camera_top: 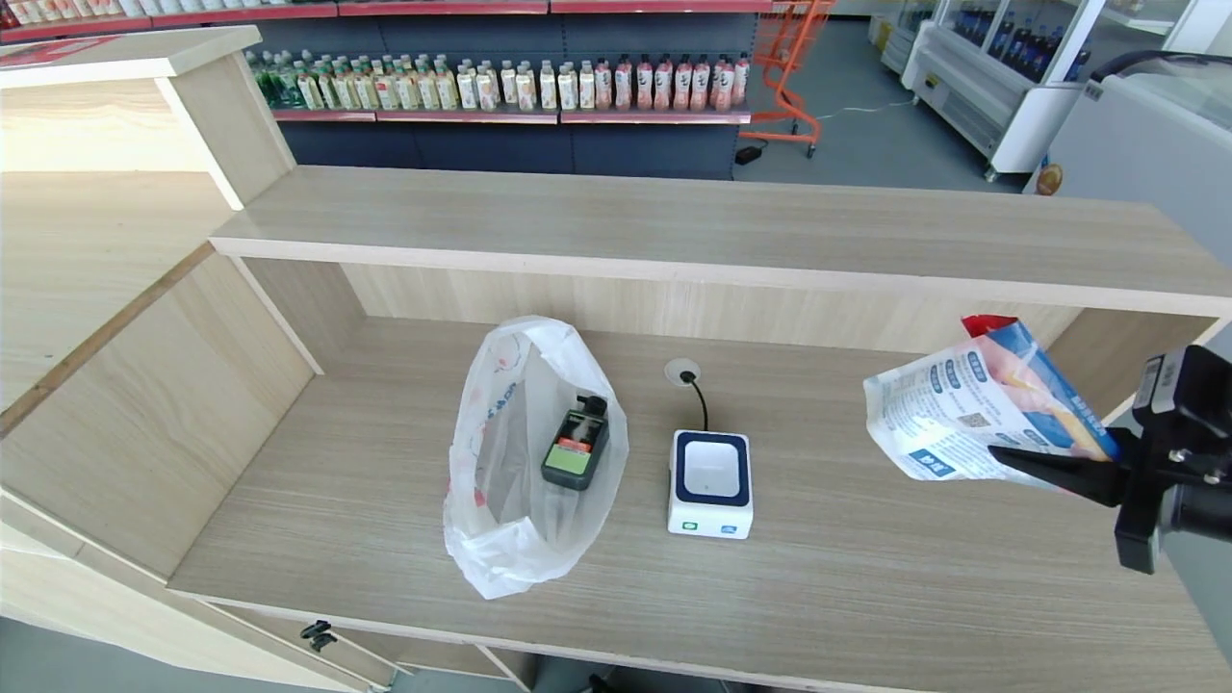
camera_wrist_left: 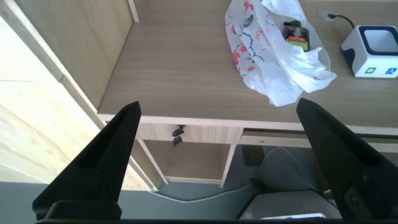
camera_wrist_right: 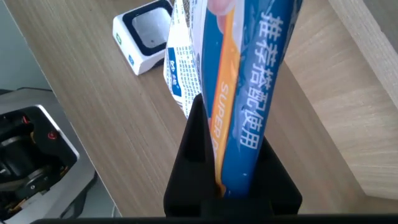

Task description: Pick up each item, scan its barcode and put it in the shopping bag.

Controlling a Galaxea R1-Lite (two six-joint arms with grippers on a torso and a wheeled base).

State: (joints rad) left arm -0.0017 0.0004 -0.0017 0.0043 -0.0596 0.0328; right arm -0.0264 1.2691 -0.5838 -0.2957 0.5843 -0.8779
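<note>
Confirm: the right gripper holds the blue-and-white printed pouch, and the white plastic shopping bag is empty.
Not empty: the head view shows a dark green bottle with a black cap lying inside the white plastic shopping bag. The rest stands: the right gripper holds the blue-and-white printed pouch.

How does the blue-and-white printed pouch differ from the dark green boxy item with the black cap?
Place: the blue-and-white printed pouch is clamped in the right gripper, off the wooden counter; the dark green item lies inside the translucent white shopping bag. Shape: the pouch is flat and flexible, the green item rigid-looking and blocky. Both carry printed labels.
</note>
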